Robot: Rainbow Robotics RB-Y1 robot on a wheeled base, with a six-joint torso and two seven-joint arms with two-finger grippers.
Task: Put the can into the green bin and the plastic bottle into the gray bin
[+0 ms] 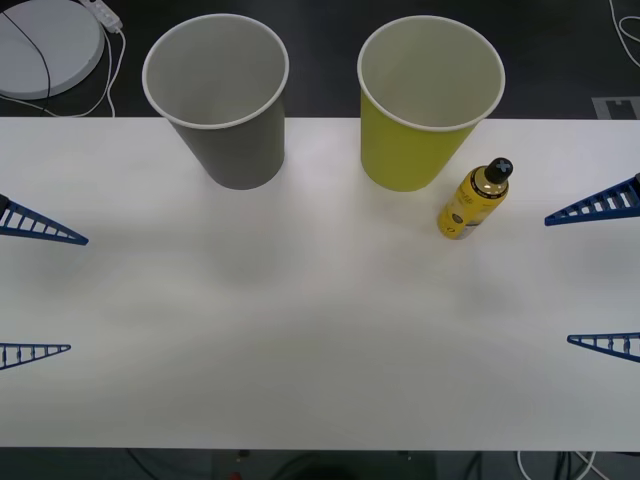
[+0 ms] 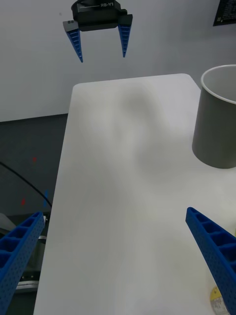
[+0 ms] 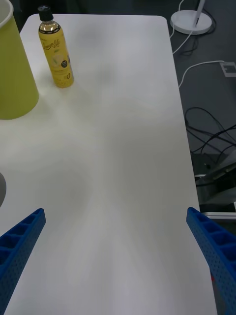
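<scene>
Front view shows the white table (image 1: 300, 330) with both arms held back at its two ends. The left gripper (image 1: 35, 295) hovers at the left edge, its blue ribbed fingers (image 1: 45, 228) spread wide with nothing between them. The right gripper (image 1: 600, 275) hovers at the right edge, likewise spread wide and empty.

Nearest the right gripper is the plastic bottle (image 1: 473, 199), upright with its black cap on, forward of that gripper and a little inward from it. The green bin (image 1: 425, 110) stands upright just beyond the bottle, close beside it; whether they touch I cannot tell. The gray bin (image 1: 222, 100) stands upright farther along toward the left gripper, forward of it and inward, well apart from the green bin. Both bins look empty inside.

From the left wrist, the bottle (image 3: 55, 49) stands far across the table beside the green bin (image 3: 14, 74). From the right wrist, the gray bin (image 2: 216, 118) stands ahead, and the left gripper (image 2: 101, 42) hangs open beyond the table's far end.
</scene>
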